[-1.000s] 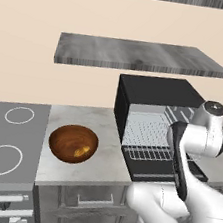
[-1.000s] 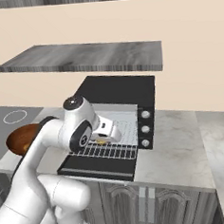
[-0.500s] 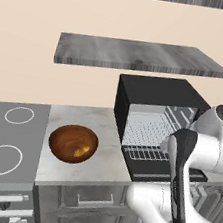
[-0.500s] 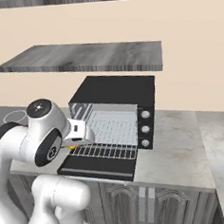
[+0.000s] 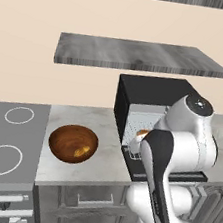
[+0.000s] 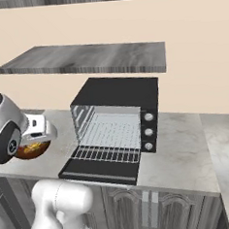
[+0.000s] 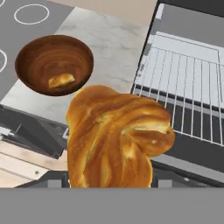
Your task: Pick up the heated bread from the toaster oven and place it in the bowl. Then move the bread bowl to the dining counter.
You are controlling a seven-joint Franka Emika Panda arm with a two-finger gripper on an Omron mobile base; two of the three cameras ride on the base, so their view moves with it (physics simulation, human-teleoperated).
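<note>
My gripper (image 7: 111, 177) is shut on the heated bread (image 7: 116, 138), a twisted golden-brown bun that hides the fingertips in the hand view. The bun (image 5: 141, 133) hangs left of the toaster oven (image 5: 151, 96) and its dropped door (image 6: 99, 169), and the wire rack (image 6: 110, 153) is bare. The dark wooden bowl (image 7: 30, 54) stands on the worktop left of the oven, apart from the bun, with a small yellow-orange morsel (image 7: 61, 80) inside. In the right base view the hand (image 6: 37, 131) hovers near the bowl (image 6: 32, 151). The dining counter is out of view.
A grey stove top (image 5: 8, 138) with round rings lies left of the bowl. A stone shelf (image 5: 137, 56) hangs above the worktop. Marbled worktop (image 6: 179, 145) stretches right of the oven. Drawers (image 5: 79, 205) sit below the counter.
The hand has drawn back out of the toaster oven and swung left toward the bowl, carrying the bread. The bowl and oven have not moved.
</note>
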